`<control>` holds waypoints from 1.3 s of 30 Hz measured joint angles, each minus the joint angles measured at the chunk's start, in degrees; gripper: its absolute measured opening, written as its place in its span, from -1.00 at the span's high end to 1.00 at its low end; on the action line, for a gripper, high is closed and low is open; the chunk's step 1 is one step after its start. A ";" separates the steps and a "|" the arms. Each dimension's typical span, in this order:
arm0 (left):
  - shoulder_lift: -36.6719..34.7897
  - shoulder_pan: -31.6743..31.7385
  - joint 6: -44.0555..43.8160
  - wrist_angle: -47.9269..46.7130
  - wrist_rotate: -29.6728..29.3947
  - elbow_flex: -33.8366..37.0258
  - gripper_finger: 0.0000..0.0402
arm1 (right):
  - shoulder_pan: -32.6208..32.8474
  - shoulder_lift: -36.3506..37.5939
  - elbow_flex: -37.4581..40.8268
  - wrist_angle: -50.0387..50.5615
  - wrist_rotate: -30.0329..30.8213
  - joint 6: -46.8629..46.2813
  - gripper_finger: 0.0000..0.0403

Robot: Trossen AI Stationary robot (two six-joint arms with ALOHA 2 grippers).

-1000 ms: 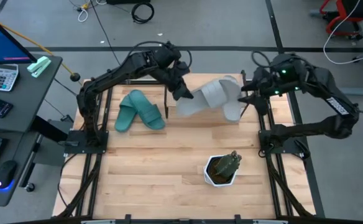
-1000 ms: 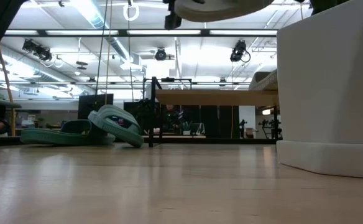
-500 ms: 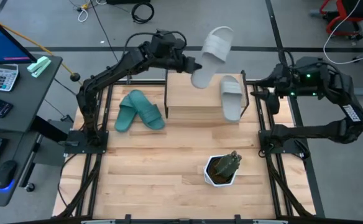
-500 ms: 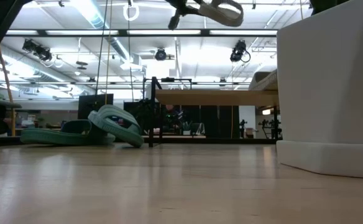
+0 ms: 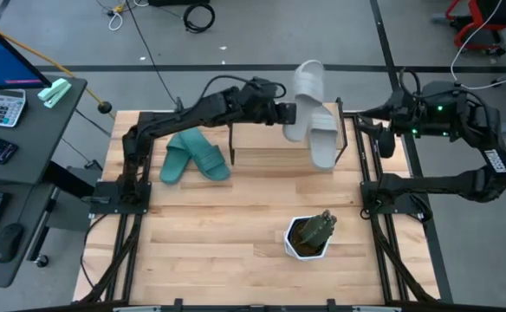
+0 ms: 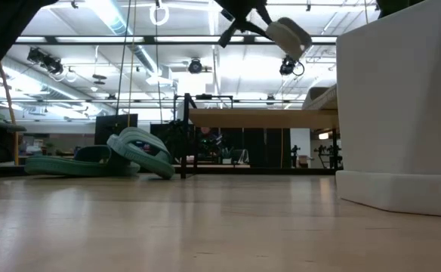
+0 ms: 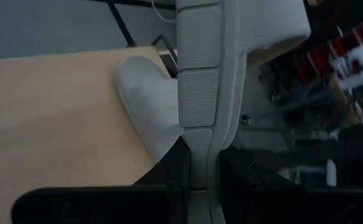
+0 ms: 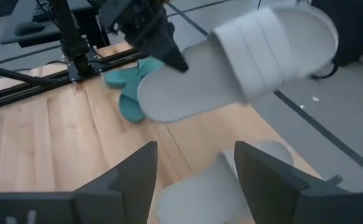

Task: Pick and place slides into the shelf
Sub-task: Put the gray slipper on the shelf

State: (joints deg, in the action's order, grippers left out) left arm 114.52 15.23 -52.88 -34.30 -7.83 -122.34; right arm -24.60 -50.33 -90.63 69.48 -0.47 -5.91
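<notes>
Upper centre of the high view: the left claw (image 5: 285, 113) is pinched onto the edge of a light grey ridged slide (image 5: 303, 97), held above the low wooden-plank shelf (image 5: 266, 141). Its grey mate (image 5: 324, 136) lies on the shelf's right end. The teal-green pair (image 5: 192, 154) sits on the slatted table (image 5: 218, 225), left of the shelf. At right, the right claw (image 5: 381, 132) hangs open, empty. A white pot (image 5: 309, 238) holds a small green plant (image 5: 316, 226).

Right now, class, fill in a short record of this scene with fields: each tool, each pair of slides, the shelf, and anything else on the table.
left tool: shut on a grey slide, held in the air above the shelf's far edge
right tool: open, empty, beside the shelf
second grey slide: lying on the shelf
teal slides: on the table, left of the shelf, overlapping
other: potted plant near the front
</notes>
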 joint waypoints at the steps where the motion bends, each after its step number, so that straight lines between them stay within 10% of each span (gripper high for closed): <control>1: 0.00 -0.04 -0.73 0.02 -0.72 0.00 0.72 | 0.00 0.04 0.00 0.36 0.00 -0.08 -0.09; 10: -0.01 -1.51 -3.77 1.06 -1.30 0.44 0.73 | 0.00 0.22 0.04 1.30 0.04 0.00 -0.09; 22: -0.98 -4.27 -20.03 48.64 -0.02 24.72 0.73 | -0.02 0.45 0.04 5.81 0.99 3.51 -0.09; 39: -10.88 -7.10 -24.19 49.53 -5.36 46.04 0.73 | -0.02 -0.24 0.04 4.33 0.85 1.41 -0.09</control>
State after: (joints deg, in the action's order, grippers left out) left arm 103.64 8.14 -77.07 15.22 -13.19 -76.31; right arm -24.62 -50.56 -90.59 73.81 0.38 -4.50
